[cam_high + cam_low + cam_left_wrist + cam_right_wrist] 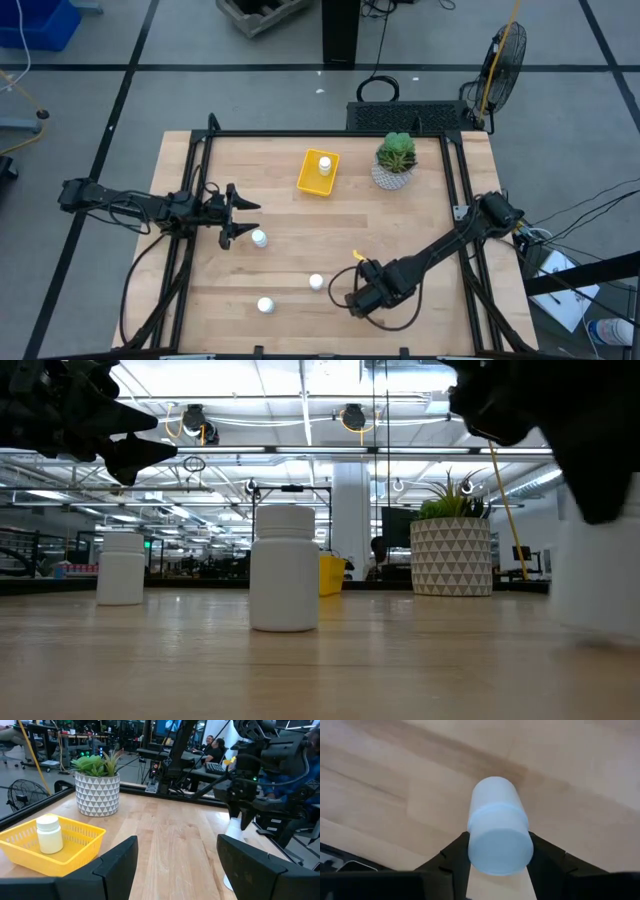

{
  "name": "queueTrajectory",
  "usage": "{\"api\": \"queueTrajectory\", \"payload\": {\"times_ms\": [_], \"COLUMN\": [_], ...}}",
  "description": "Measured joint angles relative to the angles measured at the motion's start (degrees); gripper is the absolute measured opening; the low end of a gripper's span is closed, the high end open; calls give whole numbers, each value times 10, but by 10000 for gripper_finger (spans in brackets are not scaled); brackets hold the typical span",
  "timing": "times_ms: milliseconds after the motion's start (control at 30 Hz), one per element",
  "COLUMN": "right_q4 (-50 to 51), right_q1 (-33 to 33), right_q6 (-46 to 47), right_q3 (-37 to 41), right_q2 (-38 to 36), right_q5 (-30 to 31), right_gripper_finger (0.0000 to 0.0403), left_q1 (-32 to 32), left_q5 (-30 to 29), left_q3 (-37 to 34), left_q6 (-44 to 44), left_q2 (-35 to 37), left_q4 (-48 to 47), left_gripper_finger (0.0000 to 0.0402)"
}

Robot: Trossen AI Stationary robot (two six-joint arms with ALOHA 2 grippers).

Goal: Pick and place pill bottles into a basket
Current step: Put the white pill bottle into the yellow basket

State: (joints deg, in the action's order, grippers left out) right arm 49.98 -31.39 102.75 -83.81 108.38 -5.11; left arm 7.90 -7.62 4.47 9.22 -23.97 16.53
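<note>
Bottles: one small white plastic pill bottle [497, 830] is upright, cap up, clamped between right gripper [497, 851] fingers above the light wooden table [300, 230]; left gripper [243, 220] fingers spread apart.

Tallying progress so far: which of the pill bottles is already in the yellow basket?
The pill bottle standing upright inside the basket, beside the potted plant; the others are outside it, on or over the bare table.

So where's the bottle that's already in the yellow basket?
In the high view, one pill bottle stands in the yellow basket at the table's far middle, just left of the potted plant.
</note>
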Motion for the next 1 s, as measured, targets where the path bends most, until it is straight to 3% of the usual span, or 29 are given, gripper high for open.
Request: {"api": "queueTrajectory", "payload": {"times_ms": [267,533,900,1000], "right_q4": [14,-20,-220,-214], "right_q1": [57,173,310,335], "right_q6": [-66,-187,-336,-361], "right_q3": [0,0,0,-12], "right_q2": [-49,-97,-108,-108], "right_q5": [75,155,158,158], "right_gripper_finger": [149,149,149,149], "left_q1": [0,0,0,0], "left_q5": [0,0,0,0], "left_q3": [0,0,0,0], "left_q6": [0,0,0,0], "left_q2": [0,0,0,0], "left_q4": [0,0,0,0], "left_gripper_finger": [274,274,274,274]}}
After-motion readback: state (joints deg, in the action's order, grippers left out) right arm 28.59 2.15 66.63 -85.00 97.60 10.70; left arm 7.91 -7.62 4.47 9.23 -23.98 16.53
